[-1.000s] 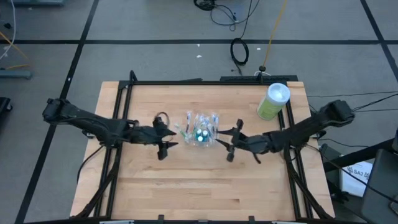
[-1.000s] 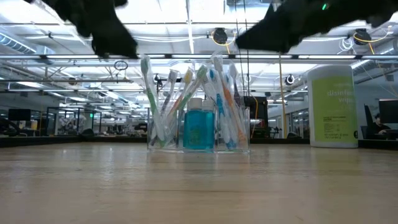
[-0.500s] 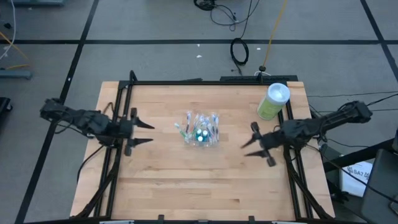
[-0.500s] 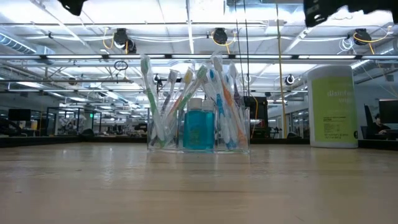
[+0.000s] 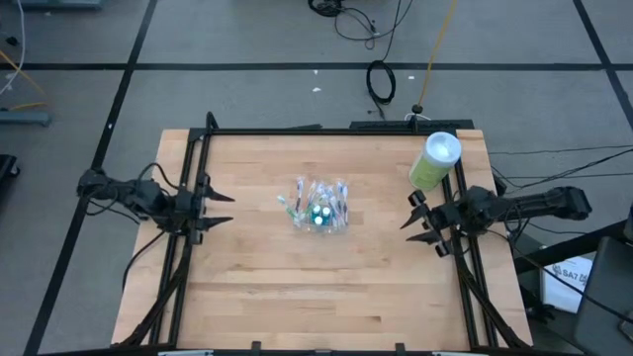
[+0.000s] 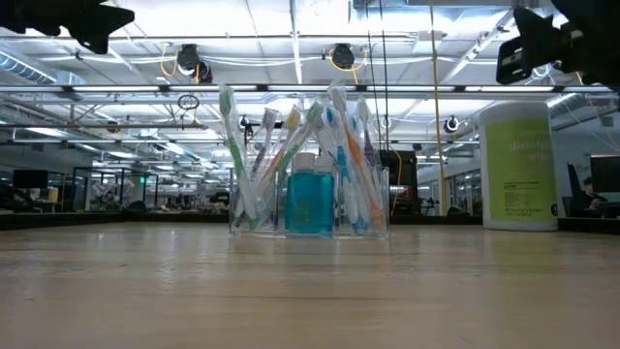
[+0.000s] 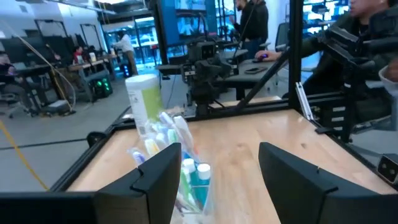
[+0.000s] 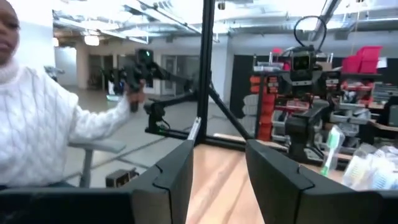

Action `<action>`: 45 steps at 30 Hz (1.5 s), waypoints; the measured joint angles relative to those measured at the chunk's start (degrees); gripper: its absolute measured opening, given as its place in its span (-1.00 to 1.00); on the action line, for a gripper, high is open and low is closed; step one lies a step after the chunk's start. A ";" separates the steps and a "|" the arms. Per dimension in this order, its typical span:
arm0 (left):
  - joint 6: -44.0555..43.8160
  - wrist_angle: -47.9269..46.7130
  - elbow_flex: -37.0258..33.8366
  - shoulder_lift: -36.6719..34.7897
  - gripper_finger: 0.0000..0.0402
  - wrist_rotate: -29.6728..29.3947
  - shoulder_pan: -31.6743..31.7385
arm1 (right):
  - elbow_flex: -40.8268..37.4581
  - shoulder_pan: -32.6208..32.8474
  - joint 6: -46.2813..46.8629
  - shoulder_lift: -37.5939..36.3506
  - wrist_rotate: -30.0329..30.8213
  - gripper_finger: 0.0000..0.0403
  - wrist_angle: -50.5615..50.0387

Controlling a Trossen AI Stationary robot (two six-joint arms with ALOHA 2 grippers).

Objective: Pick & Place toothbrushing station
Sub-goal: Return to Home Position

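Toothbrushes (image 5: 318,203) stand bunched in the clear cup (image 6: 310,208) mid-tabletop. Left gripper (image 5: 226,208) by the left edge and right gripper (image 5: 409,213) by the right edge hang spread, empty. I'd retract level, with the right arm skirting the green canister (image 5: 433,161).

toothbrushes (image 5: 326,193) likely too small to count, clear cup (image 8: 373,168) wholly in view

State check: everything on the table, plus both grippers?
clear organizer: upright, mid table, loaded
toothbrushes: standing in organizer, heads up, leaning
blue bottle: upright inside organizer
green canister: upright, lid on
left gripper: fingers open, empty, left edge
right gripper: fingers open, empty, right edge
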 joint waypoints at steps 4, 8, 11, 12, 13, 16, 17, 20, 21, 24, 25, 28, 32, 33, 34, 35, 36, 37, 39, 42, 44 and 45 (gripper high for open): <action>0.29 -2.22 -1.75 -4.17 0.11 -0.08 0.35 | -0.12 -3.98 2.33 -2.08 -4.38 -0.31 -2.60; 0.29 -2.81 -4.30 -8.10 0.11 -0.22 0.33 | -0.21 -7.41 2.00 -3.40 -7.89 -0.31 -5.26; 0.30 -2.61 -6.18 -9.74 0.11 -0.25 0.35 | -0.23 -9.37 1.95 -3.53 -8.24 -0.31 -8.00; 0.28 -2.70 -6.61 -9.67 0.11 0.08 0.39 | -0.23 -9.92 1.93 -3.56 -8.24 -0.31 -8.37; 0.28 -3.00 -7.00 -9.70 0.11 1.16 0.39 | -0.26 -10.43 2.00 -3.54 -8.24 -0.31 -8.82; 1.54 0.55 -8.85 -9.70 0.11 4.52 0.40 | -0.28 -11.48 2.43 -3.49 -8.24 -0.31 -9.26; 2.36 2.37 -10.07 -9.70 0.11 4.78 0.40 | -0.29 -11.69 2.32 -3.50 -8.24 -0.31 -9.12; 4.37 7.37 -13.36 -9.67 0.11 6.05 0.47 | -0.32 -11.76 2.23 -3.50 -8.24 -0.31 -9.06; 4.47 9.09 -14.30 -9.69 0.11 6.00 0.60 | -0.32 -11.76 2.41 -3.50 -8.24 -0.31 -9.02; 4.46 11.21 -16.49 -9.66 0.11 5.85 1.52 | -0.34 -11.76 2.33 -3.50 -8.08 -0.31 -9.06; 4.50 12.00 -16.82 -9.66 0.11 5.82 1.93 | -0.34 -11.76 2.16 -3.49 -8.02 -0.31 -9.02; 4.38 13.90 -17.50 -9.70 0.11 6.01 3.08 | -0.34 -11.76 0.32 -3.48 -7.91 -0.31 -9.06; 3.00 15.48 -20.05 -9.68 0.11 6.47 4.61 | -0.37 -11.72 -2.03 -3.48 -6.51 -0.31 -9.04; 2.69 15.25 -20.42 -9.70 0.11 6.46 5.08 | -0.39 -11.74 -2.06 -3.48 -5.35 -0.31 -9.03; 2.50 14.85 -20.28 -9.62 0.11 6.58 5.49 | -0.39 -11.74 -2.05 -3.46 -4.18 -0.31 -9.07; 2.01 14.73 -20.27 -9.65 0.11 6.59 5.82 | -0.39 -11.74 -2.09 -3.43 -3.23 -0.31 -9.11; 1.56 14.58 -20.26 -9.70 0.11 6.66 6.09 | -0.39 -11.74 -2.14 -3.43 -2.70 -0.31 -9.24; 1.17 14.34 -20.23 -9.65 0.11 7.30 6.33 | -0.39 -11.74 -2.14 -3.43 -2.37 -0.31 -9.46; 1.01 14.12 -20.20 -9.66 0.11 9.41 6.50 | -0.39 -11.74 -2.07 -3.43 -2.03 -0.31 -10.66; 1.03 13.79 -20.20 -9.66 0.11 10.62 6.52 | -0.39 -11.74 -2.04 -3.39 -1.99 -0.31 -12.79; 1.73 13.74 -20.20 -9.66 0.11 10.51 6.52 | -0.39 -11.74 -2.03 -3.41 -1.99 -0.31 -13.57; 1.87 13.81 -20.20 -9.66 0.11 10.51 6.54 | -0.39 -11.74 -2.03 -3.38 -1.99 -0.31 -13.81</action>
